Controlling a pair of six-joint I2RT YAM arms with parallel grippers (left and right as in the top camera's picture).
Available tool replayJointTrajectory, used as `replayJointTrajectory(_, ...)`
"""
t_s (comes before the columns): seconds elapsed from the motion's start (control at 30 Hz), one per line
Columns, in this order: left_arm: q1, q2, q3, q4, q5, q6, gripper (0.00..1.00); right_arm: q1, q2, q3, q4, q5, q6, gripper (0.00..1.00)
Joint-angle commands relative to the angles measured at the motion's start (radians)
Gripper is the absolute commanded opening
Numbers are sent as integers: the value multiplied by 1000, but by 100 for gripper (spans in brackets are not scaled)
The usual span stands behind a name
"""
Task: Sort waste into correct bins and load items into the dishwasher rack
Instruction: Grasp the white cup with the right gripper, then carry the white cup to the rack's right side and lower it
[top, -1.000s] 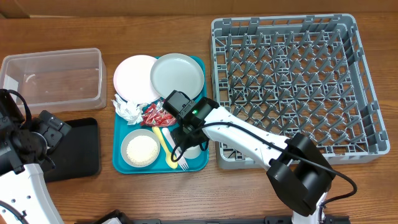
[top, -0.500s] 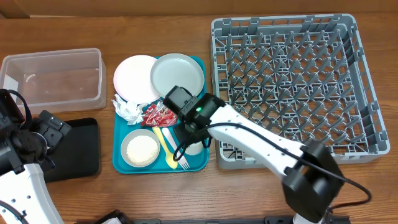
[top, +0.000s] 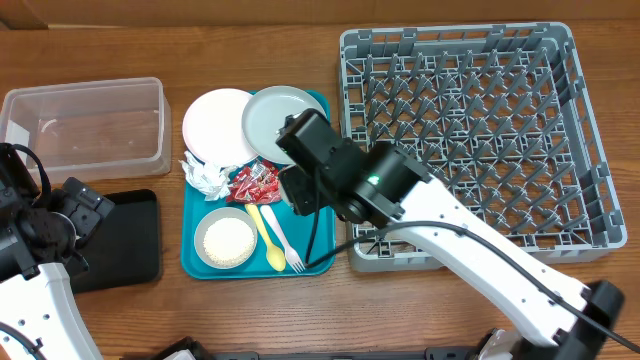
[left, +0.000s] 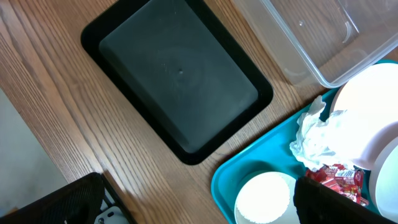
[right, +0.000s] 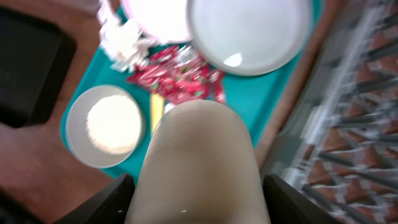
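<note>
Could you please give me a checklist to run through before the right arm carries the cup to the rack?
1. cup gripped between the right gripper fingers: ok.
2. cup above the teal tray, touching nothing on it: ok.
3. dishwasher rack, visible pegs free of items: ok.
4. Which way the cup's mouth faces: cannot tell.
5. left gripper open, beside the black tray, out of the way: ok.

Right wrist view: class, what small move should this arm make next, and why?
Probably carry the cup sideways, over the rack. The right gripper is shut on the cup, holding it above the teal tray, and the rack lies right beside that tray.
</note>
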Motion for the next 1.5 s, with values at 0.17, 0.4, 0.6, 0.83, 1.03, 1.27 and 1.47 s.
replayJointTrajectory(0.17,4,2,16,0,6,-20,100,-67,-97,39,-88,218,46,59)
replayJointTrajectory(0.4,5,2,16,0,6,-20,100,-315,-98,39,-140,218,63,59)
replayJointTrajectory(0.6,4,2,16,0,6,-20,100,-666,-98,39,-132,167,55,59)
replayJointTrajectory(0.83,5,2,16,0,5,-20,100,-1030,-88,38,-90,-28,-24,64)
replayJointTrajectory(1.03,4,2,16,0,6,-20,100,-1147,1,38,-68,-67,-33,64)
replayJointTrajectory(1.27,5,2,16,0,5,-20,100,-1164,158,38,-6,-46,-42,64)
replayJointTrajectory(1.47,4,2,16,0,5,-20,100,-1164,186,37,2,-28,-58,65)
